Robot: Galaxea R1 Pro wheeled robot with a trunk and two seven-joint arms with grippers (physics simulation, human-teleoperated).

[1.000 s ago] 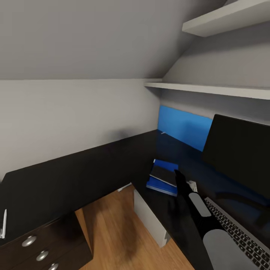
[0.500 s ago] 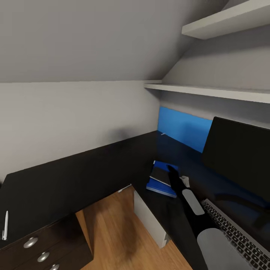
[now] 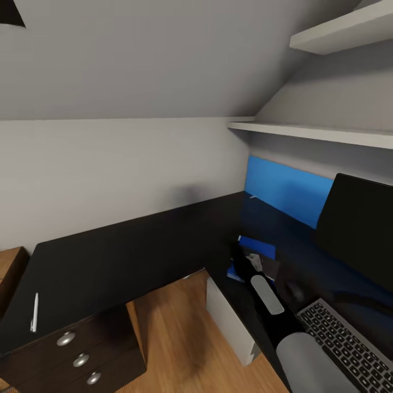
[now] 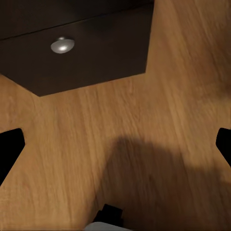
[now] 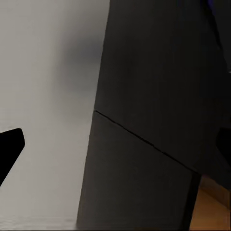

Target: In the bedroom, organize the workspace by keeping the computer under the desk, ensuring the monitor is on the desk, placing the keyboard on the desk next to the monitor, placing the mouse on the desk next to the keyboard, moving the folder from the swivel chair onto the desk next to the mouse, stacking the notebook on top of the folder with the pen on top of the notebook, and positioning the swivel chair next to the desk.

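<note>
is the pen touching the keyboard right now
Apart. The head view shows the pen lying at the desk's far left end, with the keyboard at its right end.

Glossy black desk — warm wood-grain floor, matt.

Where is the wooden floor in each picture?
Head view: wooden floor, low middle, between the drawers and the desk.
Left wrist view: floor covers most, beside the drawers.
Right wrist view: small floor sliver beyond the desk.
Shared landmark: the black desk with its drawers.
</note>
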